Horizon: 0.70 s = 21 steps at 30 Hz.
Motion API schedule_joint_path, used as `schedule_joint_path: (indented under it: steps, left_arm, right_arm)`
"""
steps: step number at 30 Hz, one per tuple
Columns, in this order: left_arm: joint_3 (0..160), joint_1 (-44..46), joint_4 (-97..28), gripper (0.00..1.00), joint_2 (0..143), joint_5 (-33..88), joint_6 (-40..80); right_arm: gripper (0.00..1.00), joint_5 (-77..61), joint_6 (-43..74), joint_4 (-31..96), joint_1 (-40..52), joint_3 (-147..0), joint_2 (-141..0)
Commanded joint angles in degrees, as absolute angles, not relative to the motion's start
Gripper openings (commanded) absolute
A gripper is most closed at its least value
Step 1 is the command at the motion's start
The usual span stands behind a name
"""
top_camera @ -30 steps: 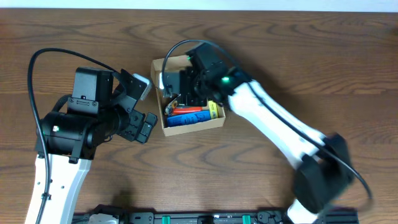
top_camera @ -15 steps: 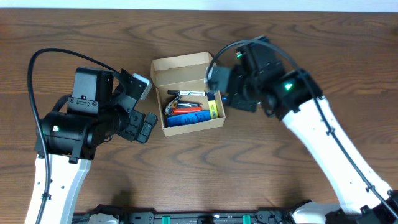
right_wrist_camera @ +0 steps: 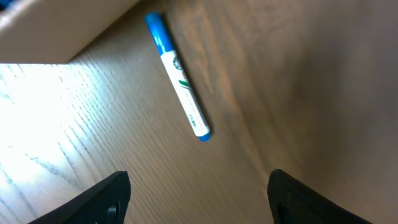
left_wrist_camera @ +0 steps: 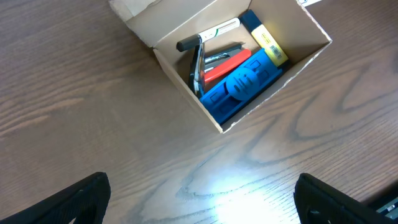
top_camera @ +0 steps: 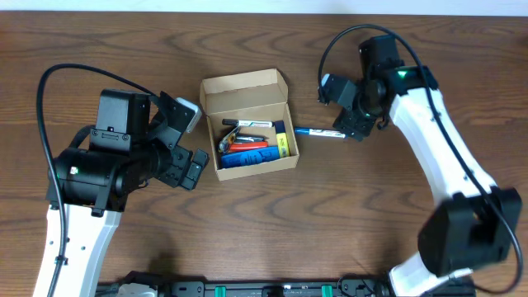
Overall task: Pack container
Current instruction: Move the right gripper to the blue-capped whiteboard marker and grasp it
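Note:
The container (top_camera: 243, 86) is a small tan cardboard box with its flap lid folded back, standing at the table's centre. In the left wrist view the container (left_wrist_camera: 155, 15) holds a blue flat item (left_wrist_camera: 245, 84), a red one, a yellow-and-blue one and a black-capped marker. A white marker with a blue cap (top_camera: 320, 132) lies on the table just right of the box. It shows as the marker (right_wrist_camera: 180, 78) in the right wrist view, beside the container (right_wrist_camera: 50, 31). My right gripper (top_camera: 353, 126) hangs over the marker's far end, open and empty (right_wrist_camera: 198, 183). My left gripper (top_camera: 191, 142) is open left of the box, nothing between its fingers (left_wrist_camera: 202, 190).
The brown wooden table (top_camera: 272, 223) runs wide around the box. A black rail (top_camera: 264, 289) lines the front edge. The right arm's cable (top_camera: 330, 49) loops above its wrist.
My right gripper has moved right from above the box to the table beside it, and its jaws have spread wider. The blue-capped marker has come into sight. The left arm has not moved.

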<state>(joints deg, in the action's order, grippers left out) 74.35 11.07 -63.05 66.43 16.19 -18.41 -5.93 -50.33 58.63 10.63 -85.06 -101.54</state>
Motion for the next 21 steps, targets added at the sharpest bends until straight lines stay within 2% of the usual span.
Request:
schedule_joint_path:
  steps: [1,9,21]
  left_arm:
    - [75.11,10.87,-63.26,0.95,66.63,16.53,-19.11]
    - [75.11,10.87,-63.26,0.95,66.63,16.53,-19.11]
    - [75.11,10.87,-63.26,0.95,66.63,16.53,-19.11]
  right_arm:
    - [0.73,-8.43,-52.60,57.58,10.41,-84.47,-106.19]
    - [0.73,-11.05,-52.99,53.78,10.48,-84.47,-114.32]
    - [0.74,-12.71,-53.45,50.13,10.59,-84.47,-118.85]
